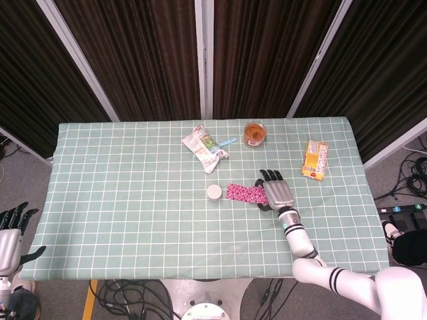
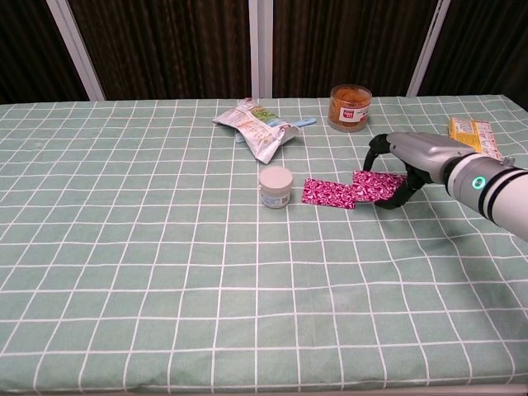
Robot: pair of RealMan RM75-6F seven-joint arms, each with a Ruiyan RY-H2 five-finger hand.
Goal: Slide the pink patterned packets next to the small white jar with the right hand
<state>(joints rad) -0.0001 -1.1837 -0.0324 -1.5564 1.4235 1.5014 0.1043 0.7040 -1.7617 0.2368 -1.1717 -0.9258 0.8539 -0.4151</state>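
The small white jar (image 2: 275, 186) stands upright near the middle of the checked tablecloth (image 2: 148, 247). Directly to its right lie the pink patterned packets (image 2: 328, 193), the left one flat on the cloth, the right one held above it, long axes running left to right. The left packet sits just beside the jar with a narrow strip of cloth between them. The right packet (image 2: 375, 185) meets or slightly overlaps the first one's right end; the views do not settle which.

The right hand (image 2: 406, 163) lies palm down over the right end of that second packet, so the packets and jar extend leftward from it in one line. Its fingers (image 1: 269, 177) are curved around the packet's right end. It appears to grip, not press and push; the packet is lifted.

The left hand (image 1: 12, 230) hangs off the table's left near corner, fingers apart, holding nothing, well away from the work.

Judgement: moving the held packet further leftward would bring it over the left one.
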